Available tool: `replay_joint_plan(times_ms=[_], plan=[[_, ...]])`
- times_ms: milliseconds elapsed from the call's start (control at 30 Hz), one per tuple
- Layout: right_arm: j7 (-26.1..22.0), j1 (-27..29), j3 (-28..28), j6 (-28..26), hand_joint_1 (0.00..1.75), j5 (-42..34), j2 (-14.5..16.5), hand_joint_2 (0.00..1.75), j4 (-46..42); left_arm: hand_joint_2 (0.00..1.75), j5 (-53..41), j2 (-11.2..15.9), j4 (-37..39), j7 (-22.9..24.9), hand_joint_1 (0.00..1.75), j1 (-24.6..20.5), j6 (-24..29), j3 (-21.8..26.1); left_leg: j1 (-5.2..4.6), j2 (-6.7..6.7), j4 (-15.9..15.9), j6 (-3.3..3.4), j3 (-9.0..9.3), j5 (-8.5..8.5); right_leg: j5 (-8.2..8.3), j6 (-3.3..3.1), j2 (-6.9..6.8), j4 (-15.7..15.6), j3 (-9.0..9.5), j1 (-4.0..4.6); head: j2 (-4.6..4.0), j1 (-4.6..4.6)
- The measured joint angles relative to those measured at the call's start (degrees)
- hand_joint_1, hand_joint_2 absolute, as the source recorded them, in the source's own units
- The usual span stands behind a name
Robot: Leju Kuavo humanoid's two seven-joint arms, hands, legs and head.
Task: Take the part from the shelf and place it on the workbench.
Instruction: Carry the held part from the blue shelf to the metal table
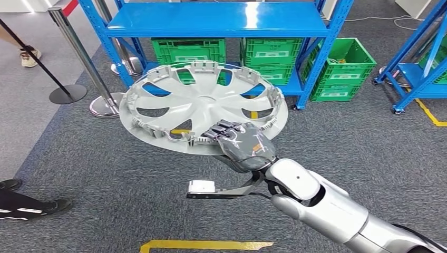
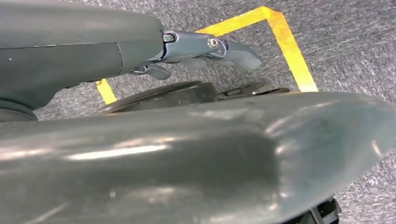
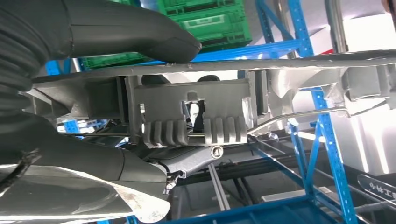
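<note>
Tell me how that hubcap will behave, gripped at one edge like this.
The hubcap looks like thin plastic, so probably light but flexy. The right hand holds only its near rim, so it may sag or swing. The rim clips look breakable.

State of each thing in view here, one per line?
Wheel cover: off the shelf, held at its rim, inner side up, roughly level.
Right hand: grips the cover's near rim.
Left hand: hangs over the floor, holds nothing.
Shelf: top level bare.
Green crates: some on the shelf's lower level, one stack on the floor beside it.
</note>
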Motion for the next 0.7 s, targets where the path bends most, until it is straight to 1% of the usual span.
replay_joint_plan(times_ms=[67,100,133,167,200,233,267,300,333,367,400,433,467,500,533,567,600,633,667,700], plan=[[-0.1,0.0,0.0,0.1,1.75,-0.3,0.1,1.75,0.0,0.0,0.0,0.0,0.1,-0.1,0.0,-0.2,0.0,-0.2,-0.02,0.03,-0.2,0.33,0.01,0.12,0.12,0.25,0.01,-0.2,0.01,-0.01,0.0,0.0],[-0.2,-0.1,0.0,0.1,1.75,-0.4,0.2,1.75,0.0,0.0,0.1,-0.1,0.2,-0.1,0.0,-0.3,0.0,-0.3,0.13,0.16,-0.7,0.51,0.18,0.38,0.0,0.42,0.07,-0.2,-0.1,0.0,0.0,0.01],[-0.2,-0.1,0.0,0.1,1.75,-0.5,0.2,1.75,0.0,0.0,0.1,-0.2,0.2,-0.2,0.0,-0.4,0.0,-0.4,0.31,0.34,-1.2,0.68,0.37,0.67,-0.5,0.66,0.13,0.2,-0.37,0.02,0.0,0.09],[-0.2,-0.2,0.0,0.1,1.75,-0.6,0.2,1.75,0.0,0.0,0.1,-0.2,0.3,-0.2,0.0,-0.5,0.0,-0.5,0.51,0.59,-1.7,0.85,0.51,0.97,-1.73,0.9,0.19,1.6,-1.1,0.01,0.0,0.21],[-0.3,-0.3,0.0,0.1,1.75,-0.6,0.2,1.75,0.0,0.0,0.1,-0.3,0.3,-0.3,0.0,-0.5,0.0,-0.6,0.64,0.88,-2.1,0.92,0.53,1.18,-3.53,1.12,0.21,4.2,-2.33,-0.12,0.0,0.31],[-0.3,-0.4,0.0,0.1,1.75,-0.7,0.2,1.75,0.0,0.0,0.2,-0.4,0.4,-0.3,0.0,-0.6,0.0,-0.7,0.65,1.15,-2.1,0.95,0.42,1.27,-5.56,1.35,0.2,7.8,-3.89,-0.25,0.0,0.4],[-0.4,-0.5,0.0,0.2,1.75,-0.8,0.2,1.75,0.1,0.0,0.2,-0.4,0.5,-0.3,0.0,-0.7,-0.1,-1.0,0.67,1.5,-2.1,0.94,0.25,1.33,-7.27,1.55,0.19,11.5,-5.48,-0.4,0.0,0.43],[-0.4,-0.5,0.0,0.3,1.75,-0.9,0.2,1.75,0.1,0.0,0.3,-0.4,0.6,-0.4,0.0,-0.7,-0.2,-1.2,0.71,1.88,-2.0,0.87,0.1,1.37,-8.0,1.75,0.17,13.9,-6.44,-0.55,0.0,0.42],[-0.5,-0.5,0.0,0.4,1.75,-1.0,0.2,1.75,0.1,0.0,0.4,-0.5,0.7,-0.4,0.0,-0.8,-0.2,-1.4,0.79,2.31,-1.9,0.76,-0.05,1.42,-7.64,1.96,0.11,14.3,-6.4,-0.69,0.0,0.42],[-0.5,-0.5,0.0,0.6,1.75,-1.0,0.2,1.75,0.2,0.0,0.4,-0.6,0.8,-0.4,0.0,-0.8,-0.3,-1.4,0.92,2.74,-1.7,0.59,-0.2,1.45,-6.33,2.16,-0.08,12.4,-5.21,-0.85,0.0,0.42],[-0.5,-0.5,0.0,0.6,1.75,-1.0,0.2,1.75,0.2,0.0,0.5,-0.7,0.8,-0.4,0.0,-0.9,-0.3,-1.5,1.06,3.12,-1.5,0.31,-0.35,1.46,-4.57,2.38,-0.72,8.8,-3.13,-1.03,0.0,0.43],[-0.6,-0.5,0.0,0.6,1.75,-1.1,0.2,1.75,0.2,0.0,0.5,-0.7,0.9,-0.4,0.0,-1.0,-0.4,-1.6,1.02,3.48,-1.2,-0.09,-0.54,1.41,-3.38,2.54,-1.81,5.1,-1.09,-1.02,0.0,0.47],[-0.6,-0.6,0.0,0.6,1.75,-1.1,0.2,1.75,0.2,0.0,0.5,-0.7,1.0,-0.4,0.0,-1.1,-0.4,-1.6,1.0,3.79,-0.8,-0.52,-0.68,1.36,-2.56,2.34,-2.56,2.3,0.43,-1.0,0.0,0.45],[-0.6,-0.7,0.0,0.6,1.75,-1.1,0.2,1.75,0.2,0.0,0.6,-0.7,1.1,-0.4,0.0,-1.1,-0.4,-1.7,0.92,4.12,-0.6,-0.94,-0.74,1.34,-2.28,1.95,-3.08,0.7,1.13,-0.93,0.0,0.44],[-0.5,-0.8,0.0,0.7,1.75,-1.1,0.3,1.75,0.2,0.0,0.6,-0.7,1.2,-0.4,0.0,-1.1,-0.4,-1.8,0.86,4.5,-0.4,-1.32,-0.72,1.4,-2.38,1.38,-3.0,0.5,1.06,-0.78,0.0,0.44],[-0.5,-0.8,0.0,0.7,1.75,-1.1,0.3,1.75,0.2,0.0,0.6,-0.7,1.3,-0.4,0.0,-1.2,-0.5,-1.9,0.96,4.91,-0.5,-1.63,-0.61,1.51,-2.11,0.71,-2.31,0.6,0.84,-0.79,0.0,0.39],[-0.4,-0.8,0.0,0.7,1.75,-1.1,0.3,1.75,0.2,0.0,0.6,-0.7,1.4,-0.4,0.0,-1.2,-0.4,-2.0,1.08,5.08,-0.5,-1.97,-0.56,1.45,-1.9,0.18,-1.81,0.7,0.76,-0.81,0.0,0.39],[-0.4,-0.9,0.0,0.7,1.75,-1.1,0.3,1.75,0.2,0.0,0.6,-0.7,1.4,-0.4,0.0,-1.2,-0.4,-2.1,1.21,4.69,0.0,-2.27,-0.69,0.77,-1.61,-0.29,-1.31,0.7,0.73,-0.84,0.0,0.39],[-0.4,-0.9,0.0,0.8,1.75,-1.0,0.3,1.75,0.2,0.0,0.6,-0.7,1.5,-0.4,0.0,-1.3,-0.4,-2.3,1.3,3.82,1.7,-2.49,-1.23,-0.75,-1.3,-0.74,-0.8,0.7,0.72,-0.89,0.0,0.34],[-0.4,-1.0,0.0,0.8,1.75,-1.0,0.3,1.75,0.2,0.0,0.5,-0.7,1.5,-0.4,0.0,-1.4,-0.4,-2.4,1.35,2.64,4.6,-2.62,-2.23,-2.92,-1.02,-1.12,-0.29,0.7,0.65,-0.9,0.0,0.3]])
